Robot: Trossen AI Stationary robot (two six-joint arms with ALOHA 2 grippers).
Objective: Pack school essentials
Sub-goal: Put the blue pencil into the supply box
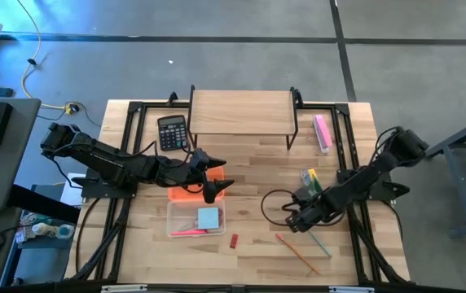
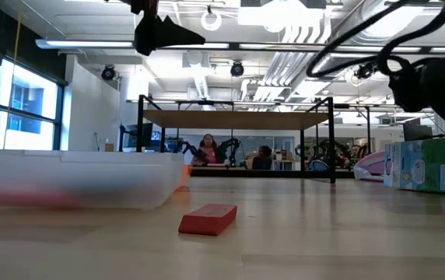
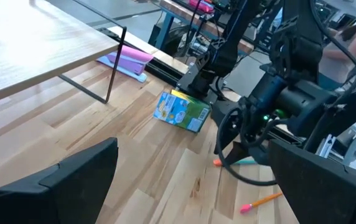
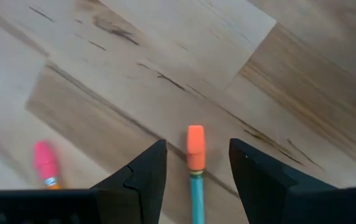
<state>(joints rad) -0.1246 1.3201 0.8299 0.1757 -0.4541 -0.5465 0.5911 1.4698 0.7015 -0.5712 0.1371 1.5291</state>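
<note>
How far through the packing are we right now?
Partly done. The clear box already holds the blue notepad and a pink pencil. In hand: the right gripper, open, straddles the teal pencil on the table, not yet gripped. The left gripper hangs open above the box. Left outside: the orange pencil, red piece and crayon box.

we could not see the teal pencil (image 4: 196, 186) whole in the right wrist view: its shaft ran off the picture's edge between the right gripper's (image 4: 196, 163) fingers. the orange pencil (image 4: 46, 165) there was cut off the same way. in the low view the clear box (image 2: 75, 180) lay blurred, its contents only a pink smear, and the crayon box (image 2: 427, 163) was partly hidden behind the dark arm.
</note>
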